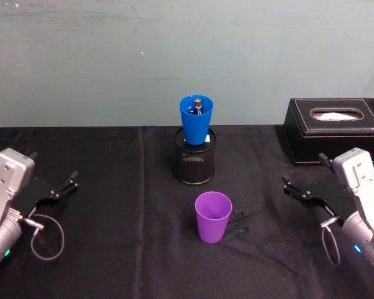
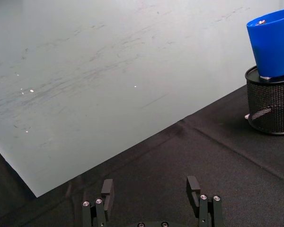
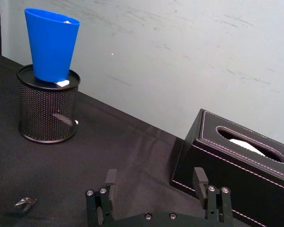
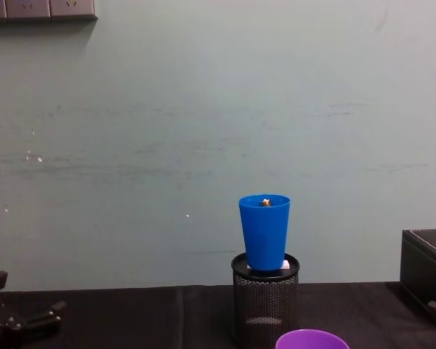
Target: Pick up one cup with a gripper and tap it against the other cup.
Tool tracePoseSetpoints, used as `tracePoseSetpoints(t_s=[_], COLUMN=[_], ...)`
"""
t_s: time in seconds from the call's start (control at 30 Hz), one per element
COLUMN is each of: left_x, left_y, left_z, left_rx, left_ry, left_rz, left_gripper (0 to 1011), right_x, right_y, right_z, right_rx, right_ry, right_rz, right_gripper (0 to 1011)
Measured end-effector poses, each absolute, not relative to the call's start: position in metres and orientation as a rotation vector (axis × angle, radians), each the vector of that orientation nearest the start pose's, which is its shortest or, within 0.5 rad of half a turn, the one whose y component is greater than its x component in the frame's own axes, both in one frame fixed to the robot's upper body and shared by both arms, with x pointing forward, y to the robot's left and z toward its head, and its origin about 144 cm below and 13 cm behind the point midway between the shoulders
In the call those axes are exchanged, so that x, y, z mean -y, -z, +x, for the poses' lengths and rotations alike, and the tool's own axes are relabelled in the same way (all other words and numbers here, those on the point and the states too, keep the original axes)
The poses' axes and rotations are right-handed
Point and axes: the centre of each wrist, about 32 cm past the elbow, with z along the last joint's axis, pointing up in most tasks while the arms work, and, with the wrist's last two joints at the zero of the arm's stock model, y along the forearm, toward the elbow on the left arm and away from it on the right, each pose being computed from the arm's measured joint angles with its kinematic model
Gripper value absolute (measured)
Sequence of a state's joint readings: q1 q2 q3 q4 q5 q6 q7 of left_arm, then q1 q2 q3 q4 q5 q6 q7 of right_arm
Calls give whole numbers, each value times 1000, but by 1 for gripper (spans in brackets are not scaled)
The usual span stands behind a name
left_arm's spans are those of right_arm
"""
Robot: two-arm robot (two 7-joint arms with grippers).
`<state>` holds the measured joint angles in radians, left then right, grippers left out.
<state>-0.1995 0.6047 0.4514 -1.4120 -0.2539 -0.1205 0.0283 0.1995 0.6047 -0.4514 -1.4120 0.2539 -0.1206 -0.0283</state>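
Purple cup (image 1: 212, 216) upright, central, within either reach. Blue cup (image 1: 196, 118) raised on mesh holder (image 1: 194, 165) as target. Left gripper (image 1: 73, 179), right gripper (image 1: 287, 187) spread, empty.

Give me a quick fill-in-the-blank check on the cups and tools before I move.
The blue cup rests on the mesh holder; the purple cup stands ____ on the cloth.
The left tool and right tool are both ____.
The tissue box sits nearer the ____ tool.
Missing: upright; open; right.
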Motion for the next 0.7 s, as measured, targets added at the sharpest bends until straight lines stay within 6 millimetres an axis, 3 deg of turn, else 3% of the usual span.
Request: tracePoseSetpoints(t_s=[0.7], left_x=[-310], left_y=[-1140], left_z=[489], left_rx=[285], left_ry=[-1248], left_rz=[304], left_gripper=[1000], right_x=[310], right_y=[-1140], right_z=[489], right_rx=[285], right_ry=[1248], right_rz=[-304], right_gripper=[1003])
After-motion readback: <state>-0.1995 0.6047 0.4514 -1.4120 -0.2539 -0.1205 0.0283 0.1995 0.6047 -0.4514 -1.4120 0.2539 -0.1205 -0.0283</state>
